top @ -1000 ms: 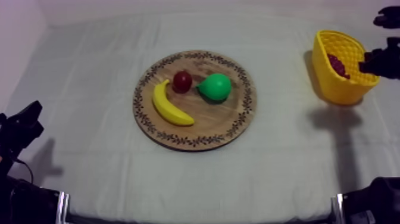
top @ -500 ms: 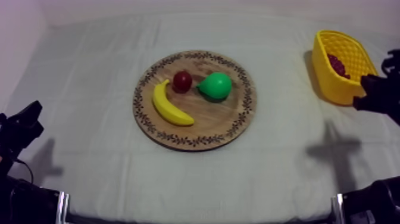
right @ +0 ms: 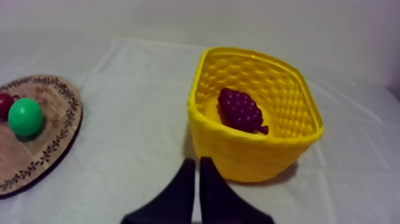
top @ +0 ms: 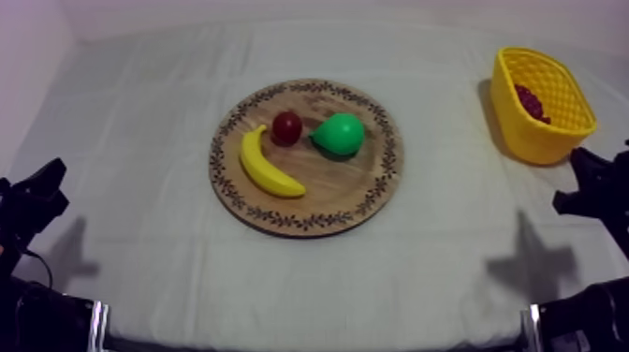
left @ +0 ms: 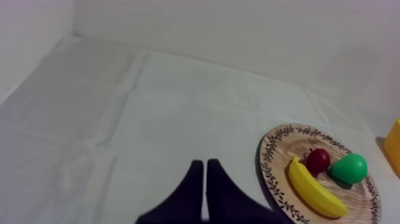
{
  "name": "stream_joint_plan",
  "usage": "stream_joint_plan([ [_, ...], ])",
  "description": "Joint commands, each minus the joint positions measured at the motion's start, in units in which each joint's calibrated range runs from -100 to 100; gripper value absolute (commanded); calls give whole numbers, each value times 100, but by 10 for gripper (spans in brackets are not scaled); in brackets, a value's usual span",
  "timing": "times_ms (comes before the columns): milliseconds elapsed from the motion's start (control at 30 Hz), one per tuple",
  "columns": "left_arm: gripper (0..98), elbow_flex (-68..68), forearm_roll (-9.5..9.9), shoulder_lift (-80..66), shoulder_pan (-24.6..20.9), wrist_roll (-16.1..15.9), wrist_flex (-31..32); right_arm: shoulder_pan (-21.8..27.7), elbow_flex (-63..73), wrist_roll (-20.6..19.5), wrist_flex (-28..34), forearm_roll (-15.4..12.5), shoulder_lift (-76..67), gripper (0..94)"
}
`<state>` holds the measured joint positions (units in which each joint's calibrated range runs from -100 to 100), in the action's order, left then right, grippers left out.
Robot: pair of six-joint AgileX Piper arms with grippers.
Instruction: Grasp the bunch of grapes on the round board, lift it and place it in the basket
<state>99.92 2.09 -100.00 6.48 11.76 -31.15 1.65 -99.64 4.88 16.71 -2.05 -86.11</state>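
The dark purple bunch of grapes (right: pixel 240 111) lies inside the yellow basket (right: pixel 256 152), also visible as grapes (top: pixel 531 101) in the basket (top: pixel 548 140) at the table's far right. The round wooden board (top: pixel 365 192) in the middle carries a banana (top: pixel 265 167), a small red fruit (top: pixel 286 127) and a green pear (top: pixel 339 135). My right gripper (right: pixel 196 165) is shut on nothing, just short of the basket's near wall; it is held well above the table at the right edge (top: pixel 592 183). My left gripper (left: pixel 204 167) is shut, resting left of the board (left: pixel 275 179) at the left edge (top: pixel 42 187).
Grey-white cloth covers the whole table. Bare cloth stretches between the board and the basket, and in front of the board. The board's rim (right: pixel 59 143) lies off to the side of my right gripper.
My right arm has drawn back from above the basket, down toward the table's near right edge. The grapes stay in the basket. The left arm has not moved.
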Motion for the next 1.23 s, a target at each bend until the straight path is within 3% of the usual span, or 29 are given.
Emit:
stream_joint_plan([
  [0, 1, -3, 3, 0, 0, -1, 3, -10, 2, -73, 336, 9, -383, 3],
  [233, 1, -3, 3, 0, 0, -1, 3, -70, -2, -103, 1361, -54, -889, 2],
  [433, 1, -3, 3, 0, 0, -1, 3, -112, -3, -545, 1639, 20, -948, 4],
  [533, 1, -3, 3, 0, 0, -1, 3, -116, -3, -553, 1679, 26, -953, 4],
  [633, 1, -3, 3, 0, 0, -1, 3, -113, -3, -363, 1719, 36, -955, 4],
  [900, 1, -3, 3, 0, 0, -1, 3, -111, -3, 657, 1754, 45, -956, 3],
  [1200, 1, -3, 3, 0, 0, -1, 3, -111, -3, 731, 1756, 46, -956, 3],
])
